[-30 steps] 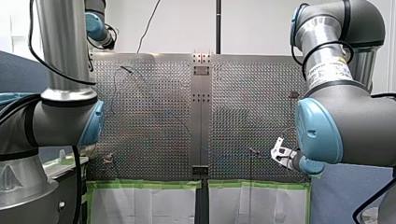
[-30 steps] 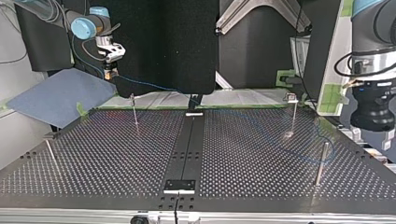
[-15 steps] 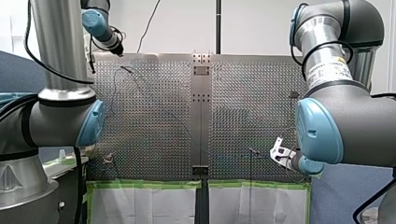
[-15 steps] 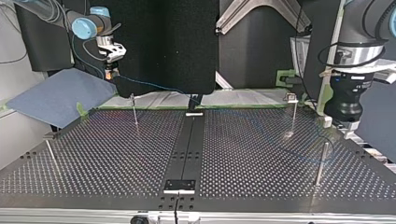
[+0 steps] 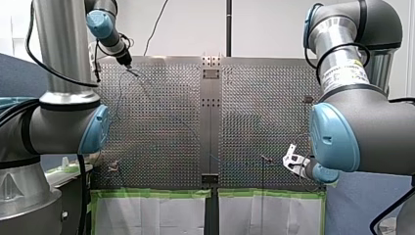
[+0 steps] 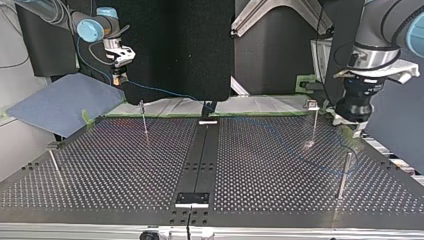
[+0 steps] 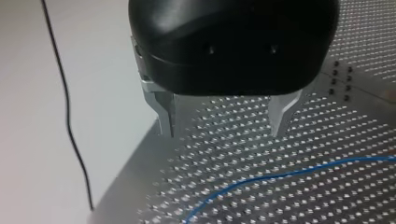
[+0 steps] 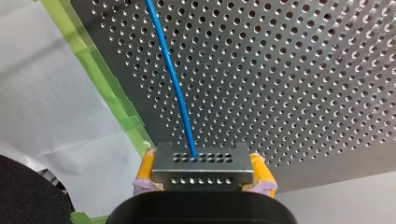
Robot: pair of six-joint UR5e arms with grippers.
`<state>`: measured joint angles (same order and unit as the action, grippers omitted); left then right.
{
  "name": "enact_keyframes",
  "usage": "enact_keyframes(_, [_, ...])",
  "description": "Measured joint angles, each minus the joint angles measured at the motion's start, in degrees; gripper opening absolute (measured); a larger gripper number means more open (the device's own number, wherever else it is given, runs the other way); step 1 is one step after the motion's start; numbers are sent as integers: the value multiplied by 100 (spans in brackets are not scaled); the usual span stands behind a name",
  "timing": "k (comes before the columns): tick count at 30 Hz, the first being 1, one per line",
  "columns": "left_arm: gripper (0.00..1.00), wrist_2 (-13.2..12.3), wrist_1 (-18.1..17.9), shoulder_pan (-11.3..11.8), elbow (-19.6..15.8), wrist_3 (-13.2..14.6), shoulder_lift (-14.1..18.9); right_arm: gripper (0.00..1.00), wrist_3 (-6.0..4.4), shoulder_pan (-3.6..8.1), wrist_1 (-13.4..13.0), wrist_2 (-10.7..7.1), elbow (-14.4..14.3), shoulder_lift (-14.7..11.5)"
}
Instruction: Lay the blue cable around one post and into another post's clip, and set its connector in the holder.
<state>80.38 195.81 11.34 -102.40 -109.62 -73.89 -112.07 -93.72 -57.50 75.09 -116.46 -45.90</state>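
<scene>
My right gripper [image 8: 203,161] is clamped on the connector [image 8: 201,177], its yellow pads pressing the block's two short sides. The blue cable [image 8: 175,79] leaves the block's face straight ahead of the fingers and runs out over the perforated table [image 8: 303,70], near the green tape [image 8: 100,79] along the table's edge. In the top view this gripper hangs at about ten o'clock from the table's middle, off the board, and the cable droops from it toward twelve o'clock.

My left gripper [image 7: 224,119] stands spread wide over the board with nothing between its metal fingers. A stretch of cable lies on the holes ahead of it, apart from it. In the top view it sits near two o'clock, close to the clip post [image 6: 313,122], and the plain post [image 6: 344,175] is at about four o'clock.

I judge the cable light, thin and limp, with some spring. It will likely sag, slide on bare metal and keep its curl, so I would pinch it gently, close to where it must bend round a post. The connector looks rigid and safe to hold by its sides.

The cable's course over the board is faint in both wide views, so I cannot tell whether it touches either post. Its far end is cut off. I cannot make out which fitting is the holder.
</scene>
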Motion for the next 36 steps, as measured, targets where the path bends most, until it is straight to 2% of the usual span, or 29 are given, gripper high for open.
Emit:
enact_keyframes(5, [100,118,260,0,140,39,-12,0,-1,-6,0,-2,0,1])
enact_keyframes(9, [100,329,514,0,379,75,-13,0,-1,-8,-3,-2,1,2])
enact_keyframes(13, [100,414,736,-1,595,122,-14,0,0,-8,-6,-1,0,1])
enact_keyframes(21, [100,267,1065,-25,773,151,-97,0,-1,-8,2,-2,1,0])
enact_keyframes(36, [100,250,1094,-79,780,125,-144,0,-1,-11,-4,1,2,-1])
